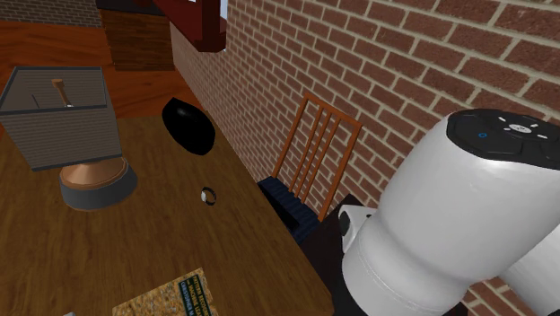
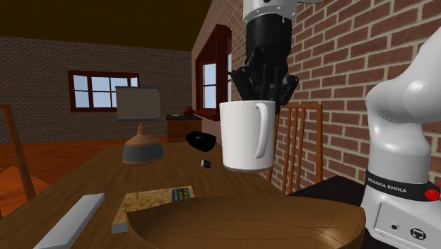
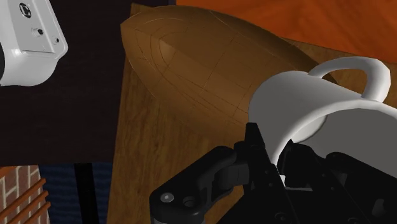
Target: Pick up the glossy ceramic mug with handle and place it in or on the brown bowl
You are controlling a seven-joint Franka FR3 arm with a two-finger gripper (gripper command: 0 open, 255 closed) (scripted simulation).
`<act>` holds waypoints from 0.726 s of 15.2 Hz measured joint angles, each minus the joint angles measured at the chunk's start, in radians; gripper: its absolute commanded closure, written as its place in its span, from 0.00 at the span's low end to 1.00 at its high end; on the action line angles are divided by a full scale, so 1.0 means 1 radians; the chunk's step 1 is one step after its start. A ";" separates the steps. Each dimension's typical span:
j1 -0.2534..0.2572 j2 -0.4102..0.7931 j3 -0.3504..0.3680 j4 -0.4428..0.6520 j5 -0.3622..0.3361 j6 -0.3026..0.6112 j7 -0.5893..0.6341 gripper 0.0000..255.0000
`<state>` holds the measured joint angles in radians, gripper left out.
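Clasping the white mug [image 2: 246,138], the pincer [image 2: 263,97] hangs near a brown bowl [image 2: 247,223] cut off below.

The white arm [image 2: 400,120] stands at the second exterior view's right edge; its upper links leave the frame at the top. In the shoulder view, a thick white link with a dark cap occupies the lower right. The wrist [image 2: 268,28] enters from above, pointing straight down. The black hand [image 2: 263,88] hangs vertically below it. Its fingers [image 3: 253,143] clamp the rim wall of the white mug [image 2: 244,138], which hangs upright.
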<state>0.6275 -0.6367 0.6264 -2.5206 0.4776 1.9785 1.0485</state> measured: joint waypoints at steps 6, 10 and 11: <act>-0.001 0.034 0.033 -0.055 0.020 0.089 -0.008 1.00; 0.004 0.055 0.058 -0.093 0.037 0.148 -0.010 1.00; 0.002 0.065 0.065 -0.099 0.039 0.165 -0.011 1.00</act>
<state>0.6290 -0.5716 0.6910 -2.6194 0.5169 2.1431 1.0374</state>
